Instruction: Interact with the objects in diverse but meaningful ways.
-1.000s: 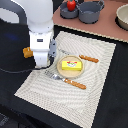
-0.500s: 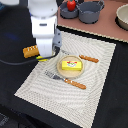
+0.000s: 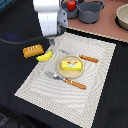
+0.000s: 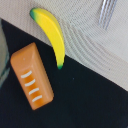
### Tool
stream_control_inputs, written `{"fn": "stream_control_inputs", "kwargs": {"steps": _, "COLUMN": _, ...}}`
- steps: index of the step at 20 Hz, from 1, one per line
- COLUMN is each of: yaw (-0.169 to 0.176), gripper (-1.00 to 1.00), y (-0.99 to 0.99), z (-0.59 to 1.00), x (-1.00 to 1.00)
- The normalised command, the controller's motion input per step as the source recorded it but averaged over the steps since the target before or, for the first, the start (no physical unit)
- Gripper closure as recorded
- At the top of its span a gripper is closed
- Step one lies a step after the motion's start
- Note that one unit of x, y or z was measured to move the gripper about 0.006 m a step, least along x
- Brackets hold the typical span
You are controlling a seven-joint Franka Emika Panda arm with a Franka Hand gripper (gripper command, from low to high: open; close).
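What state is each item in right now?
Banana: lying free, half on the mat's edge.
Loaf: flat on the dark table, off the mat, apart from the banana.
Butter: on the plate.
Tomato: sitting in a grey pot.
Fork, knife: flat beside the plate.
Gripper: fingers open.

The bread loaf [image 4: 33,76] is orange-brown with white lines. The banana [image 4: 51,36] is yellow with green tips. The butter block [image 3: 71,65] is yellow with red. The mat [image 3: 95,85] is pale and striped. The tomato [image 3: 71,5] is red.
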Motion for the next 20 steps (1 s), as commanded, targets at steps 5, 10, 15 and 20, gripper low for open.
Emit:
{"fn": "stream_control_inputs", "kwargs": {"steps": 5, "yaw": -0.261, "gripper": -1.00, "y": 0.06, "z": -0.03, "x": 0.07}}
{"fn": "stream_control_inputs", "kwargs": {"steps": 10, "yaw": -0.262, "gripper": -1.00, "y": 0.02, "z": -0.05, "x": -0.03}}
{"fn": "stream_control_inputs", "kwargs": {"steps": 15, "yaw": -0.008, "gripper": -1.00, "y": 0.00, "z": -0.01, "x": -0.02}}
{"fn": "stream_control_inputs", "kwargs": {"steps": 20, "yaw": 0.000, "gripper": -1.00, "y": 0.00, "z": 0.00, "x": 0.00}}
